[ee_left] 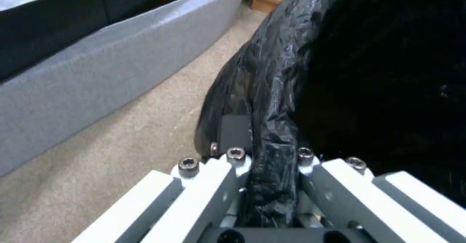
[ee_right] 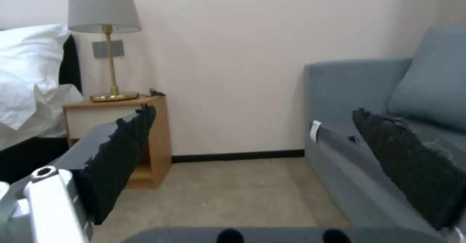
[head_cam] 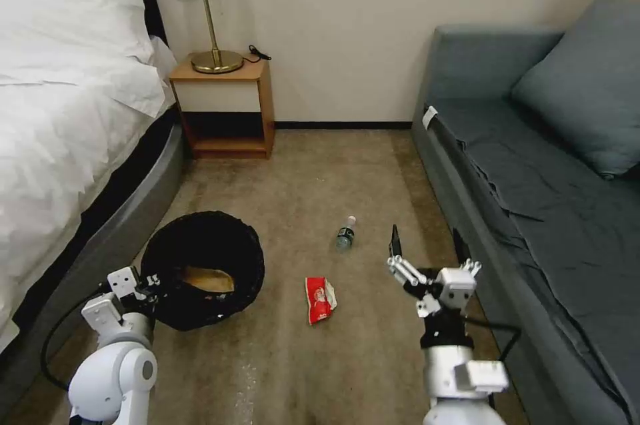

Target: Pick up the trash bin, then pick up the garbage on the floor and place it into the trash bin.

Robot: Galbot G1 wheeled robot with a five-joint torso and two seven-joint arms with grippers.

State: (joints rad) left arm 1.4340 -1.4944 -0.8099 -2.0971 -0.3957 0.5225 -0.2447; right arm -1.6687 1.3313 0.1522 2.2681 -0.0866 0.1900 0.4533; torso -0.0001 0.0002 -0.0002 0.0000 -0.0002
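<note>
While left pincer [ee_left: 272, 177] pinches trash bin [head_cam: 203, 265] rim, right pincer [head_cam: 427, 245] spread, raised beside sofa [head_cam: 533, 178].

Left claw [ee_left: 272, 163] clamped on trash bin [ee_left: 340, 71] rim

The trash bin [head_cam: 203, 268] wears a crinkled black plastic bag, glossy where light catches its folds. The left tool [ee_left: 272, 184] is smooth white plastic with dark metal screw heads; the right tool [head_cam: 427, 251] carries rough, matt black pads [ee_right: 121, 155]. The carpet [head_cam: 320, 171] looks matt and short-piled. The red-and-white packet [head_cam: 320, 298] is shiny, the small bottle [head_cam: 345, 235] clear plastic. The nightstand [head_cam: 223, 108] is smooth wood, the lamp base [head_cam: 217, 62] polished brass-like metal, the sofa [head_cam: 533, 165] matt grey-blue cloth.
</note>
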